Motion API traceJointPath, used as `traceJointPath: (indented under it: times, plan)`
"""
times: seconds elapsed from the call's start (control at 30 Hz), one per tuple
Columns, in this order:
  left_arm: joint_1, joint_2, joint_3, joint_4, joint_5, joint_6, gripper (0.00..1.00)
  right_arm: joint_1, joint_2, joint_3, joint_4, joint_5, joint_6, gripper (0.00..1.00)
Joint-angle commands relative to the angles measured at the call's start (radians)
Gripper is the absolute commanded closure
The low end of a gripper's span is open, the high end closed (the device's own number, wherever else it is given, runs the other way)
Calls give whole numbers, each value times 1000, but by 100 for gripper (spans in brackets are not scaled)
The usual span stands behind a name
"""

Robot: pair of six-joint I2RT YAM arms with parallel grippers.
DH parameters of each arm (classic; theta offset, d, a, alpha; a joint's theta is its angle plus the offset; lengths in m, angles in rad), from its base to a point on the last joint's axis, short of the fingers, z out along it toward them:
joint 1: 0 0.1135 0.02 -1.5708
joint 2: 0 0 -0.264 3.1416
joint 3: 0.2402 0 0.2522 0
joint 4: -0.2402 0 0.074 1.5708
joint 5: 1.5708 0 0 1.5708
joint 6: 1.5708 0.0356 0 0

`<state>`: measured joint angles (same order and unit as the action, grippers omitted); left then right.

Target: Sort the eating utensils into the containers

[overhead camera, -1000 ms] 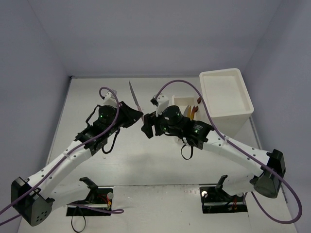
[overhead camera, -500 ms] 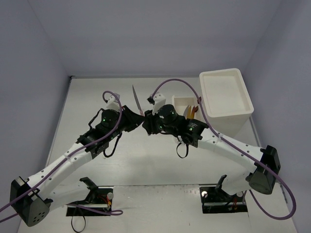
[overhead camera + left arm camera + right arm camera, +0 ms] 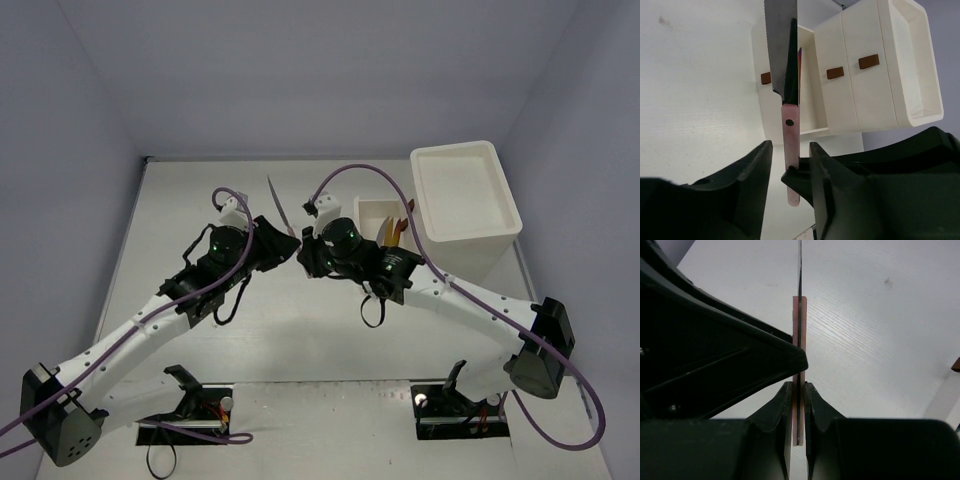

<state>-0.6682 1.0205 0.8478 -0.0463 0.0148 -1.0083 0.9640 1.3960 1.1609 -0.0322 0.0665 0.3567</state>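
Note:
A knife with a pink handle (image 3: 789,125) and serrated silver blade (image 3: 277,199) is held in the air between the two arms, blade pointing to the far side. My right gripper (image 3: 798,388) is shut on the knife (image 3: 799,330), both pads flat against the handle. My left gripper (image 3: 790,148) stands round the same handle with its jaws slightly parted, open, and a gap shows on one side. In the top view the left gripper (image 3: 287,244) and right gripper (image 3: 302,250) meet tip to tip. The white drawer unit (image 3: 457,152) stands at the back right.
One cream drawer (image 3: 372,208) is pulled out toward the arms and holds gold utensils (image 3: 398,230). Two shut drawers with brown handles (image 3: 835,73) show in the left wrist view. The right arm's purple cable (image 3: 370,170) arcs above the drawer.
My right gripper moved in from the right and closed on the knife's handle. My left gripper's jaws eased slightly apart. The knife stayed almost in place.

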Motion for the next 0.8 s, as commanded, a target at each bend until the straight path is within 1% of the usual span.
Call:
traceJointPath:
  times: [0.0, 0.03, 0.13, 0.2, 0.33, 0.4, 0.53, 0.63, 0.77]
  plan:
    - [-8, -45, 48, 3, -60, 82, 54, -12, -30, -23, 40, 98, 32, 100]
    - [-8, -57, 54, -29, -79, 101, 47, -16, -32, -33, 35, 107, 40, 100]
    - [-10, -92, 99, -134, -148, 192, 32, -36, -40, -60, 25, 123, 73, 100]
    - [-10, -113, 119, -186, -212, 243, 27, -57, -48, -83, -6, 132, 90, 100]
    - [-10, -195, 147, -293, -346, 333, 26, -124, -75, -119, -46, 172, 160, 100]
    - [-10, -239, 149, -343, -411, 377, 26, -180, -80, -130, -93, 193, 199, 100]
    - [-7, -293, 150, -456, -542, 468, 26, -230, -73, -139, -168, 307, 258, 100]
    - [-6, -329, 129, -511, -601, 506, 26, -277, -62, -156, -175, 329, 302, 100]
    - [-7, -399, 81, -551, -637, 522, 26, -321, -32, -164, -176, 347, 338, 100]
